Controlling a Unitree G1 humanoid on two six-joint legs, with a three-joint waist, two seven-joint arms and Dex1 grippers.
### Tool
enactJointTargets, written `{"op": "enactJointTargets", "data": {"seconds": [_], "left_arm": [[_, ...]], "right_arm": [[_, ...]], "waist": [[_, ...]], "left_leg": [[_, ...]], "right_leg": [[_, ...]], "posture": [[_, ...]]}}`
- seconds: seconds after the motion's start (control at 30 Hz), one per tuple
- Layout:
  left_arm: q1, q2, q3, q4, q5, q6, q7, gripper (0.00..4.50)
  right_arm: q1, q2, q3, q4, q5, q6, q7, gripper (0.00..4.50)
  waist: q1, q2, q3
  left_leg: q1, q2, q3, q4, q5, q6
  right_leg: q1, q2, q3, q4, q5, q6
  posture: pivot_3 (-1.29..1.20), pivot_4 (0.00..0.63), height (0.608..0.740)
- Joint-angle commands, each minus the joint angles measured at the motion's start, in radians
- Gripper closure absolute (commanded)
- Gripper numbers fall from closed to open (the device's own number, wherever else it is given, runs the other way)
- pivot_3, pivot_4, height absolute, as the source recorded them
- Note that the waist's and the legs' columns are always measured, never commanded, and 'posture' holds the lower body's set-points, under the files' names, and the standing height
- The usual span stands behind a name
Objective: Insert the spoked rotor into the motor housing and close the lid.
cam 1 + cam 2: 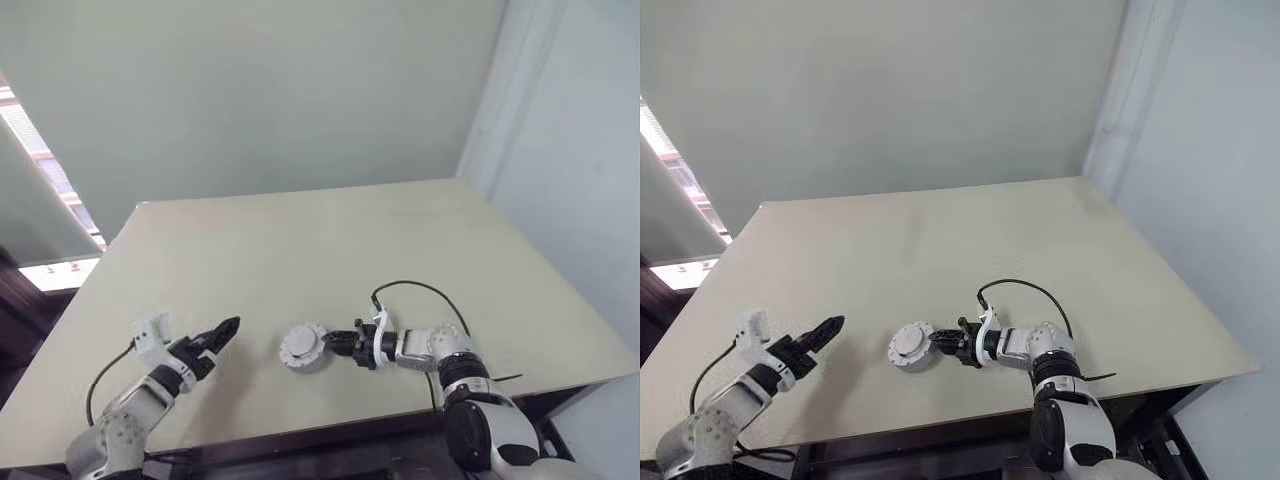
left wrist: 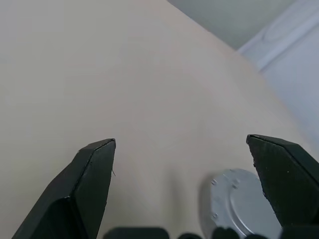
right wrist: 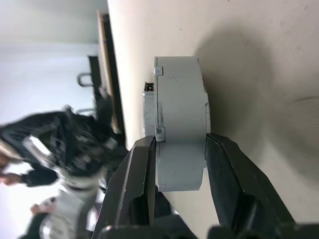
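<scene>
The motor housing (image 1: pixel 303 346) is a squat grey round part held just above the table (image 1: pixel 300 250) near its front edge. Its top shows a flat grey disc, the lid (image 1: pixel 910 343). My right gripper (image 1: pixel 330 343) reaches in from the right and is shut on the housing's side wall (image 3: pixel 180 109), one finger (image 3: pixel 137 169) on each face. My left gripper (image 1: pixel 222 332) hovers to the left of the housing, apart from it, open and empty; between its fingers (image 2: pixel 94 164) the housing (image 2: pixel 239 204) shows ahead. The spoked rotor is hidden.
A black cable (image 1: pixel 420 288) loops over the table behind my right wrist. The table's front edge (image 1: pixel 300 432) runs just below both grippers, and its right edge drops off near the wall. A pale green wall (image 1: pixel 300 90) stands behind the table.
</scene>
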Motion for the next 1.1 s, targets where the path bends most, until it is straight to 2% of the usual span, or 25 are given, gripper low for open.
{"op": "enactJointTargets", "data": {"seconds": [0.03,0.37,0.57,0.77,1.1], "left_arm": [[0.016,-0.032,0.043,-0.047,-0.099,0.028,0.022,0.0],[0.06,-0.159,0.111,-0.052,-0.308,0.042,0.121,0.0],[0.066,-0.217,0.094,-0.065,-0.518,0.126,0.179,0.0],[0.077,-0.236,0.02,-0.047,-0.559,0.167,0.199,0.0],[0.008,-0.292,-0.008,0.002,-0.648,0.13,0.214,0.0]], "right_arm": [[-0.022,0.061,-0.054,-0.027,0.1,0.004,0.014,3.28],[-0.029,0.107,-0.069,-0.093,0.199,0.044,-0.013,3.28],[-0.042,0.128,-0.049,-0.173,0.258,0.082,-0.03,3.28],[-0.046,0.151,-0.025,-0.256,0.314,0.113,-0.065,3.28],[-0.027,0.157,0.026,-0.33,0.372,0.147,-0.118,3.28]], "waist": [[0.0,-0.002,0.002],[0.005,-0.005,0.005],[0.005,-0.006,0.007],[0.005,-0.005,0.008],[0.006,-0.006,0.009]], "left_leg": [[-0.001,0.0,0.0,0.0,0.0,0.0],[-0.002,-0.001,0.0,0.0,0.0,0.0],[-0.002,-0.001,0.0,0.0,0.0,0.0],[-0.003,-0.001,0.0,0.0,0.0,0.0],[-0.003,-0.001,0.001,0.0,0.0,0.0]], "right_leg": [[-0.001,0.0,0.0,0.0,0.0,0.0],[-0.001,-0.001,0.0,-0.001,0.0,0.0],[-0.001,-0.001,0.0,-0.001,0.0,0.0],[-0.001,0.0,0.0,-0.002,0.0,-0.001],[-0.002,0.0,0.0,-0.002,-0.001,-0.002]], "posture": [[0.0,0.0,0.74],[0.0,0.0,0.74],[0.0,0.0,0.74],[0.0,0.0,0.74],[0.0,0.0,0.74]]}}
